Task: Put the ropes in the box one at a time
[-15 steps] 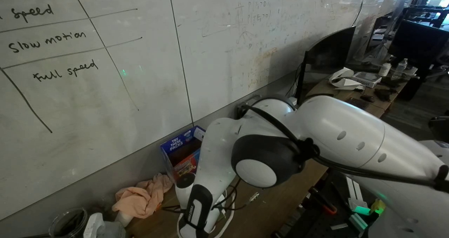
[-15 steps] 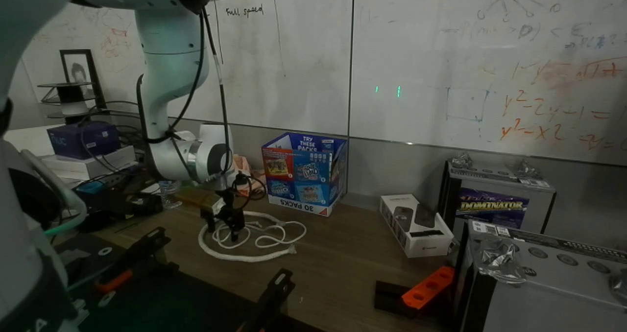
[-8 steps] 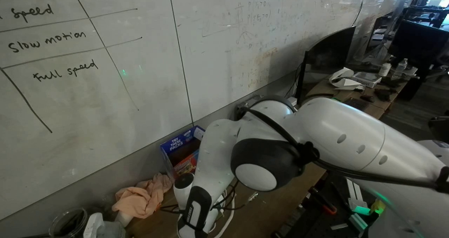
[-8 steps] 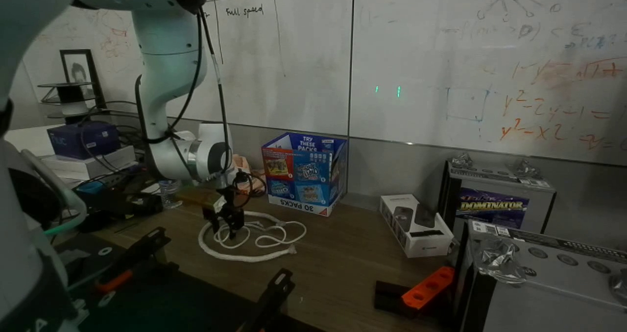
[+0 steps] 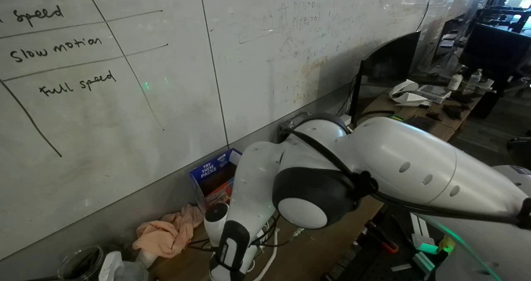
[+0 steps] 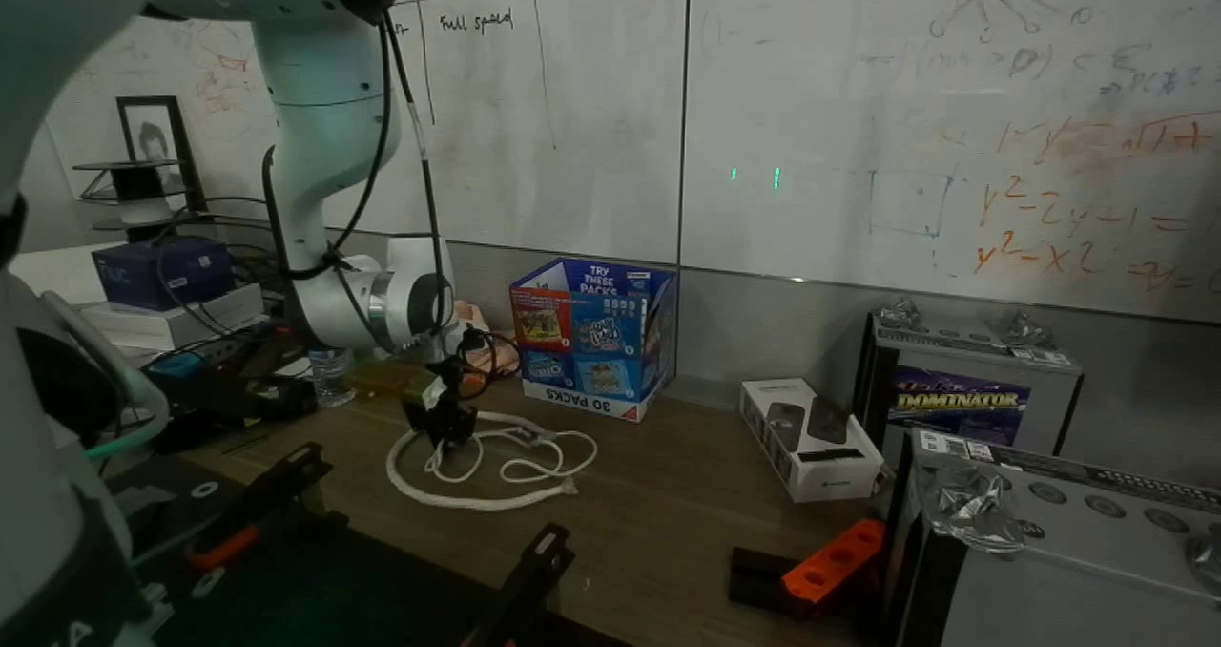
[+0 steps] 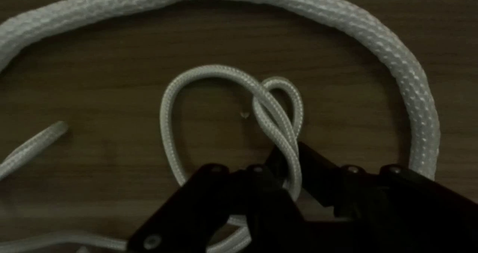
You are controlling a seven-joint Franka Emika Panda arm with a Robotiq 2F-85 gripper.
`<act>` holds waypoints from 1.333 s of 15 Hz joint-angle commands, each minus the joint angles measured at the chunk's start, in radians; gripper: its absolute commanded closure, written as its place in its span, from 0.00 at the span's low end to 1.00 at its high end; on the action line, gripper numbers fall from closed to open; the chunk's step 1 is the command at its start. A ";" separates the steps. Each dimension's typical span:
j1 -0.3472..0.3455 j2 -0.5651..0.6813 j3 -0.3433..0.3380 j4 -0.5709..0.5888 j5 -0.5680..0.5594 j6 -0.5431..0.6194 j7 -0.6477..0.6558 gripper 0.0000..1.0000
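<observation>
Wrist view: gripper [image 7: 289,162] along the bottom edge, dark wood-grained table [image 7: 112,92] beneath.
Gripper: closed on the thin rope [image 7: 209,71], a twisted stretch pinched between the tips; in an exterior view it points down, low among the loops. Contact with the table unclear.
Thin rope: one rounded loop and a smaller one just beyond the tips, crossing. A thin end lies off to the left, apart from the gripper (same length or another, hard to say).
Thick rope [image 7: 407,74]: broad braided curve on the table, reaching around the loops of thin rope, partly hidden by the gripper.
Box [image 6: 593,342]: upright, open-topped, blue with printed panels ("30 PACKS" reads upside down); shows in both exterior views, close to the wall [image 6: 725,342], near the ropes. Both ropes in sight lie outside it; much of its inside is hidden.
Arm [image 5: 253,190]: covers one end of the box in an exterior view.
Cloth [image 5: 166,235]: peach, crumpled, just beside the box.
Carton [image 6: 811,442]: white, lying well apart from the ropes, right of the box in an exterior view.
Orange piece [image 6: 835,559]: slanted, near the carton, on or beside a dark block [image 6: 763,580], unclear which.
Whiteboard [image 5: 178,107]: "Slow motion" and "Full speed" in black marker, behind the table.
</observation>
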 commanded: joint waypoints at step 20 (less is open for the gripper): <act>-0.028 -0.486 -0.293 0.136 -0.169 -0.133 0.152 0.93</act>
